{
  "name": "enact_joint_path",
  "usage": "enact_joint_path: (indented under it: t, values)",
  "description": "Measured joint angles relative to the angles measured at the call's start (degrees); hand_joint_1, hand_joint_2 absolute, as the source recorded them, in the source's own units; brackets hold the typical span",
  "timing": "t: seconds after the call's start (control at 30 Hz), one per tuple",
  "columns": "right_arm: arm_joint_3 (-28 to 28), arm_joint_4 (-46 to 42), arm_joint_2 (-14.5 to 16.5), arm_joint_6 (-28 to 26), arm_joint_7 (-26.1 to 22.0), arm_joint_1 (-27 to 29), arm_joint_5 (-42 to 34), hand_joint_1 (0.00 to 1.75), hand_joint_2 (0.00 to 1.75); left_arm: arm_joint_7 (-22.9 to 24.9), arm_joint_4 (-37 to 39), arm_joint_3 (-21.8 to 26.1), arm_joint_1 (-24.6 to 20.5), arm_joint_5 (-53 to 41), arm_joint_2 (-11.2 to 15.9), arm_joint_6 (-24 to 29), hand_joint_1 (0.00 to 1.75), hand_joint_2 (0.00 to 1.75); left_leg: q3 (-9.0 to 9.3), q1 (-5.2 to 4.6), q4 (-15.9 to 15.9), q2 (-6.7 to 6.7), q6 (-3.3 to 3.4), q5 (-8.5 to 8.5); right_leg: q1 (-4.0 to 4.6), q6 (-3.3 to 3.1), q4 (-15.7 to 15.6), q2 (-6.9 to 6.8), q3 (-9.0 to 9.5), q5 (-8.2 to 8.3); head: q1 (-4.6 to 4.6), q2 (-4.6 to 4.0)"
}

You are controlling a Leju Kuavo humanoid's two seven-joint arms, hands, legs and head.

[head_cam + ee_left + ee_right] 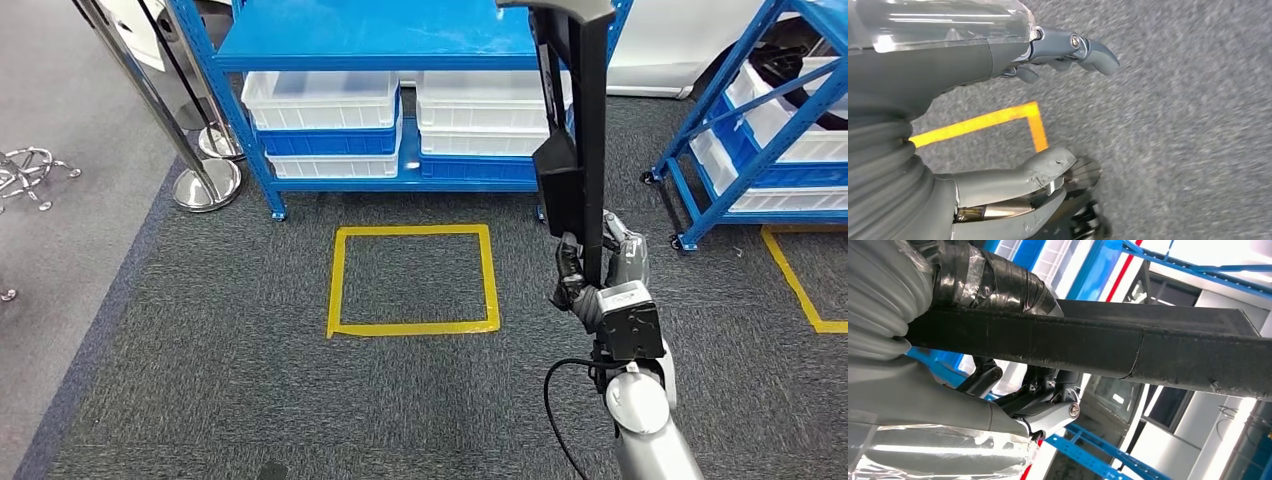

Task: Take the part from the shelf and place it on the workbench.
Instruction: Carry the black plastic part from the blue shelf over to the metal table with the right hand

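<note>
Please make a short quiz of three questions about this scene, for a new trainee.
1. True or false: the right hand holds the long black part upright.
2. What lies on the carpet in front of the blue shelf?
A. a yellow tape square
B. a white bin
C. a red cone
3. Fill in: the left hand, seen in the left wrist view, holds ____.

Key
1. True. The fingers wrap around its lower end.
2. A, the yellow tape square. The white bins sit on the shelf.
3. Nothing. It hangs over the carpet with the fingers apart.
</note>
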Motion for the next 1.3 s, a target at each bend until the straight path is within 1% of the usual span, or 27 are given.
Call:
enact_joint_path:
  t: [0.07,0.1,0.13,0.2,0.23,0.27,0.3,0.37,0.4,0.43,0.47,0.5,0.57,0.6,0.63,0.7,0.73,0.77,0.8,0.87,0.9,0.93,0.97,1.03,1.1,1.17,1.3]
  values:
    - [0.00,-0.03,0.00,0.05,0.04,-0.21,0.00,1.75,1.75,-0.01,-0.01,0.01,-0.01,0.00,-0.04,0.02,0.00,1.75,-1.86,0.04,1.79,-0.05,-0.57,0.19,0.05,0.09,-6.24,0.00,4.56,-0.03,-0.02,0.00]
    - [0.00,-0.05,0.00,0.07,0.06,-0.30,0.00,1.75,1.75,-0.02,-0.01,0.02,-0.02,0.00,-0.04,0.03,0.00,1.75,-2.46,-0.01,2.58,-0.07,-0.83,0.28,0.12,-0.12,-7.95,0.06,5.56,-0.66,-0.03,0.00]
    - [0.00,-0.07,0.00,0.09,0.08,-0.36,0.00,1.75,1.75,-0.03,-0.01,0.02,-0.01,0.00,-0.04,0.05,0.00,1.75,-2.84,-0.04,3.04,-0.11,-1.14,0.46,0.34,-0.48,-8.50,0.12,5.72,-1.14,-0.05,0.00]
    - [-0.01,-0.08,-0.01,0.10,0.09,-0.41,0.00,1.75,1.75,-0.04,-0.01,0.07,0.09,0.00,-0.04,0.07,0.00,1.75,-3.17,0.14,3.51,-0.17,-1.77,0.67,0.37,-1.49,-8.44,0.08,5.12,-0.68,-0.05,0.00]
    - [-0.01,-0.08,-0.01,0.13,0.09,-0.48,0.00,1.75,1.75,-0.04,-0.01,0.10,0.14,0.00,-0.04,0.07,0.00,1.75,-3.52,0.28,4.15,-0.21,-2.13,-0.16,0.40,-2.00,-8.45,0.00,4.79,-0.24,-0.07,0.00]
    - [-0.01,-0.08,-0.01,0.16,0.09,-0.56,0.00,1.75,1.75,-0.04,-0.01,0.14,0.17,0.00,-0.04,0.08,0.00,1.75,-4.13,0.43,5.74,-0.25,-2.48,-1.94,0.36,-2.47,-8.51,-0.06,4.34,0.27,-0.07,0.00]
    - [-0.01,-0.08,-0.01,0.20,0.09,-0.64,0.01,1.75,1.75,-0.04,-0.01,0.16,0.17,0.00,-0.04,0.08,0.00,1.75,-4.97,0.60,8.33,-0.27,-2.80,-4.46,0.38,-2.79,-8.51,-0.10,3.83,0.78,-0.09,0.00]
    - [-0.01,-0.08,0.00,0.26,0.11,-0.66,0.02,1.75,1.75,-0.04,-0.01,0.20,0.14,-0.01,-0.04,0.08,0.00,1.75,-6.72,0.85,15.14,-0.28,-3.25,-9.24,0.57,-3.01,-8.49,-0.11,2.55,1.79,-0.10,0.00]
    - [-0.01,-0.07,0.00,0.27,0.14,-0.66,0.02,1.75,1.75,-0.04,-0.01,0.22,0.15,-0.02,-0.05,0.08,0.00,1.75,-6.91,0.93,17.55,-0.28,-3.31,-10.20,0.69,-3.02,-8.47,-0.12,1.87,2.31,-0.10,0.00]
    - [-0.01,-0.07,0.00,0.28,0.17,-0.66,0.02,1.75,1.75,-0.04,-0.01,0.24,0.16,-0.03,-0.05,0.09,0.00,1.75,-6.23,0.96,18.26,-0.29,-3.24,-10.02,0.80,-3.00,-8.47,-0.12,1.18,2.82,-0.10,0.00]
    - [-0.01,-0.06,0.00,0.29,0.21,-0.66,0.02,1.75,1.75,-0.04,-0.01,0.25,0.16,-0.04,-0.06,0.09,0.00,1.75,-4.59,0.96,17.01,-0.31,-3.02,-9.01,0.92,-2.97,-8.46,-0.11,0.54,3.31,-0.11,0.00]
    - [-0.01,-0.07,0.00,0.30,0.23,-0.67,0.02,1.75,1.75,-0.04,-0.01,0.26,0.12,-0.04,-0.06,0.09,0.00,1.75,-1.99,0.88,13.94,-0.35,-2.61,-7.72,1.02,-2.92,-8.46,-0.10,0.01,3.79,-0.11,0.00]
    - [-0.01,-0.08,-0.01,0.30,0.25,-0.69,0.03,1.75,1.75,-0.05,-0.02,0.29,-0.06,-0.04,-0.05,0.14,0.00,1.75,3.71,0.50,5.92,-0.40,-1.69,-6.99,1.05,-2.62,-8.54,-0.11,-0.62,4.65,-0.09,0.00]
    - [-0.02,-0.08,-0.01,0.30,0.25,-0.72,0.03,1.75,1.75,-0.05,-0.03,0.32,-0.13,-0.04,-0.04,0.17,0.00,1.75,5.48,0.18,3.10,-0.43,-1.33,-7.05,0.92,-2.34,-8.67,-0.15,-0.71,5.07,-0.09,0.00]
    - [-0.02,-0.07,-0.01,0.30,0.26,-0.72,0.04,1.75,1.75,-0.04,-0.03,0.35,-0.18,-0.04,-0.04,0.20,0.00,1.75,6.33,-0.15,1.42,-0.45,-1.05,-7.24,0.69,-1.97,-8.90,-0.22,-0.73,5.52,-0.09,0.00]
    - [-0.02,-0.05,-0.01,0.34,0.28,-0.69,0.06,1.75,1.75,-0.03,-0.03,0.41,-0.12,-0.04,-0.04,0.22,0.00,1.75,6.37,-0.56,0.03,-0.44,-0.40,-5.98,0.35,-1.19,-9.59,-0.29,-0.73,6.40,-0.09,0.00]
    - [-0.02,-0.05,-0.03,0.37,0.30,-0.66,0.07,1.75,1.75,-0.03,-0.03,0.43,-0.09,-0.04,-0.04,0.22,0.00,1.75,6.41,-0.60,-0.86,-0.34,-0.04,-5.14,0.27,-0.94,-9.60,-0.26,-0.89,6.12,-0.08,0.00]
    - [-0.03,-0.04,-0.07,0.43,0.34,-0.64,0.07,1.75,1.75,-0.03,-0.03,0.45,-0.07,-0.04,-0.04,0.22,0.00,1.75,6.26,-0.54,-1.66,-0.21,0.34,-4.25,0.33,-0.81,-8.78,-0.20,-1.30,4.85,-0.06,0.00]
    - [-0.03,-0.04,-0.10,0.48,0.38,-0.63,0.07,1.75,1.75,-0.04,-0.03,0.48,-0.08,-0.05,-0.04,0.22,0.00,1.75,5.97,-0.41,-2.20,-0.10,0.60,-3.47,0.41,-0.76,-6.77,-0.12,-2.04,2.64,-0.05,0.00]
    - [-0.03,0.01,-0.18,0.62,0.47,-0.55,0.09,1.75,1.75,-0.09,-0.03,0.56,-0.10,-0.07,-0.06,0.21,0.00,1.75,4.77,-0.47,-2.27,0.00,0.92,-2.54,0.50,-0.61,-0.27,0.02,-3.94,-2.22,-0.05,0.00]
    - [-0.03,0.08,-0.21,0.65,0.50,-0.48,0.12,1.75,1.75,-0.12,-0.03,0.61,-0.08,-0.08,-0.07,0.20,0.00,1.75,4.11,-0.47,-2.11,0.00,0.89,-2.17,0.48,-0.42,2.66,0.05,-4.54,-3.28,-0.06,0.00]
    - [-0.03,0.16,-0.25,0.67,0.54,-0.42,0.16,1.75,1.75,-0.15,-0.03,0.67,-0.02,-0.09,-0.09,0.20,0.00,1.75,3.44,-0.43,-1.85,0.01,0.81,-1.88,0.41,-0.22,4.09,0.05,-4.41,-3.11,-0.06,0.00]
    - [-0.03,0.23,-0.29,0.67,0.57,-0.40,0.20,1.75,1.75,-0.18,-0.03,0.72,0.03,-0.09,-0.11,0.20,0.00,1.75,2.76,-0.35,-1.47,0.03,0.67,-1.64,0.29,-0.02,3.60,0.02,-3.35,-2.06,-0.05,0.00]
    - [-0.03,0.29,-0.34,0.65,0.61,-0.46,0.25,1.75,1.75,-0.22,-0.03,0.79,0.07,-0.09,-0.16,0.20,0.00,1.75,1.41,-0.14,-0.22,0.04,0.28,-1.48,-0.05,0.31,-2.58,-0.12,1.33,0.11,-0.05,0.00]
    - [-0.02,0.29,-0.35,0.64,0.61,-0.58,0.28,1.75,1.75,-0.24,-0.03,0.84,0.01,-0.09,-0.17,0.23,0.00,1.75,0.20,-0.13,1.33,-0.02,-0.22,-1.65,0.11,0.30,-8.13,-0.10,5.09,0.24,-0.08,0.00]
    - [-0.01,0.29,-0.35,0.64,0.61,-0.64,0.31,1.75,1.75,-0.24,-0.03,0.87,-0.03,-0.09,-0.17,0.26,0.00,1.75,-0.37,-0.21,2.06,-0.07,-0.50,-1.79,0.45,0.13,-9.22,0.01,5.82,-0.21,-0.11,0.00]
    - [0.00,0.29,-0.35,0.64,0.61,-0.61,0.31,1.75,1.75,-0.26,-0.03,0.90,0.00,-0.13,-0.16,0.27,0.00,1.75,-0.48,-0.25,2.32,-0.08,-0.63,-1.79,0.35,-0.05,-9.03,0.04,5.42,-0.26,-0.11,0.00]
